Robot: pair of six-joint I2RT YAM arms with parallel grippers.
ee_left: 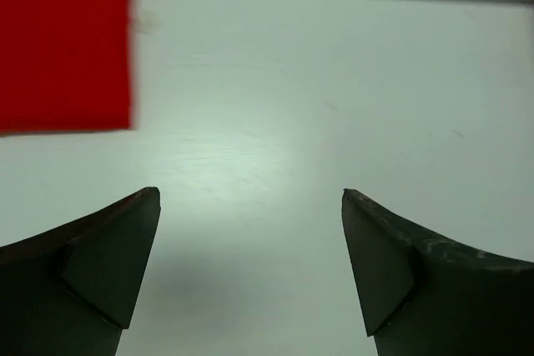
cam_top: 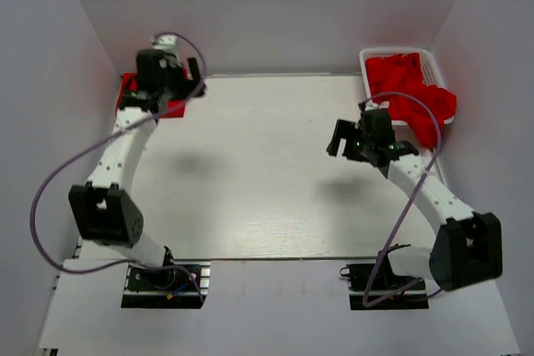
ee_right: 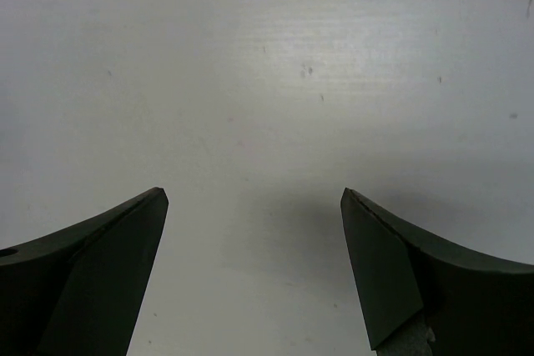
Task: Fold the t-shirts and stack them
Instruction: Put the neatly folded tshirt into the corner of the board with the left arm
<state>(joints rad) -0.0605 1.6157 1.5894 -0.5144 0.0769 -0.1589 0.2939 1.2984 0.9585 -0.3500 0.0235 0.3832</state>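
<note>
A folded red t-shirt (cam_top: 128,87) lies at the table's back left corner, partly hidden under my left arm. It also shows in the left wrist view (ee_left: 62,43) at the upper left. My left gripper (cam_top: 190,79) is open and empty, just right of that shirt; in its wrist view (ee_left: 250,206) only bare table lies between the fingers. Several crumpled red t-shirts (cam_top: 409,89) fill the basket at the back right and spill over its near edge. My right gripper (cam_top: 346,141) is open and empty over bare table (ee_right: 254,206), left of and nearer than the basket.
The white slotted basket (cam_top: 392,50) stands at the back right corner. Grey walls close in the table at the back and both sides. The white tabletop (cam_top: 267,181) lies between the two arms. Purple cables loop off both arms.
</note>
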